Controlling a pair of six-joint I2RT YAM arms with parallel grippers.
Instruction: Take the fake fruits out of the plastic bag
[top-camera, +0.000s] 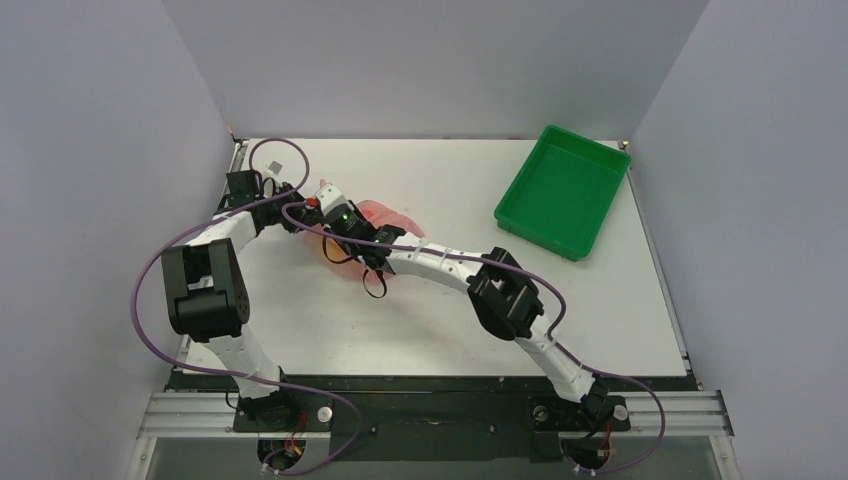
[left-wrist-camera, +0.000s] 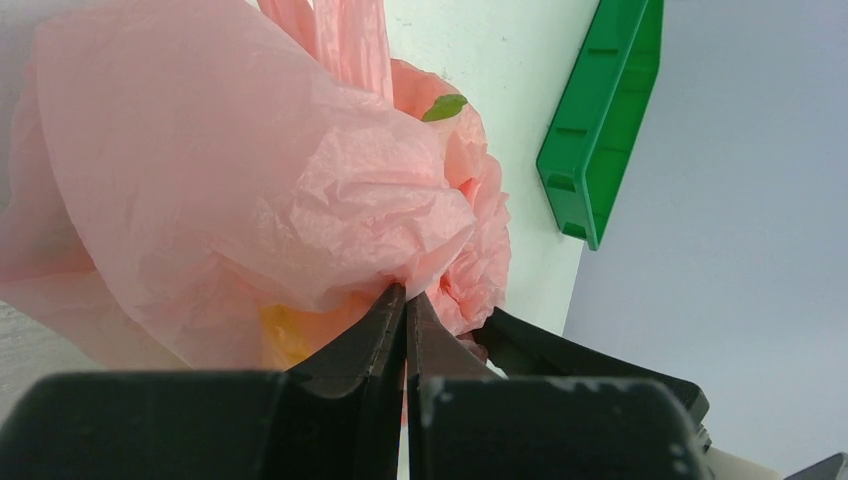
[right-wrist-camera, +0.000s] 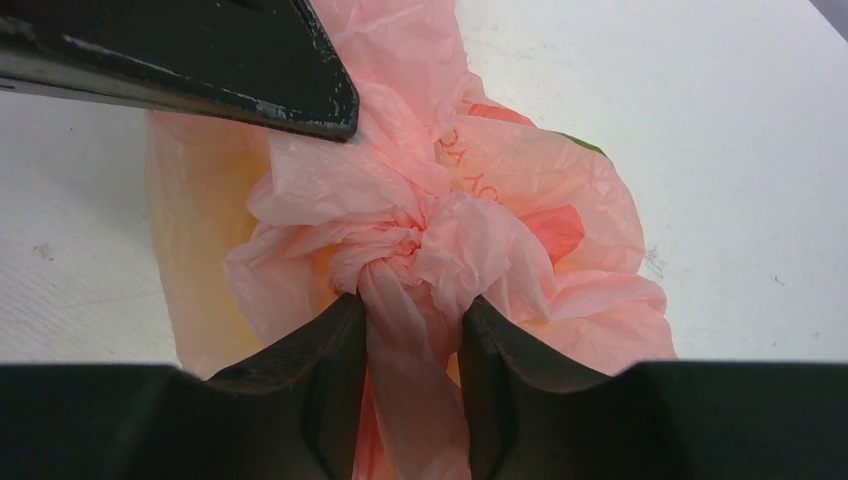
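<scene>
The pink plastic bag (top-camera: 392, 215) lies bunched on the white table between both arms, its top tied in a knot (right-wrist-camera: 400, 245). My left gripper (left-wrist-camera: 406, 292) is shut on a fold of the bag (left-wrist-camera: 250, 170). My right gripper (right-wrist-camera: 412, 305) stands partly open, a twisted strand of the bag (right-wrist-camera: 405, 350) running between its fingers just below the knot. The fake fruits are inside the bag. Yellow and red patches show through the film, and a small green tip (left-wrist-camera: 445, 107) pokes out at the top.
A green rectangular tray (top-camera: 520, 195) sits at the table's far right, also in the left wrist view (left-wrist-camera: 600, 130). One left finger (right-wrist-camera: 250, 60) crosses the top of the right wrist view. White walls enclose the table on three sides.
</scene>
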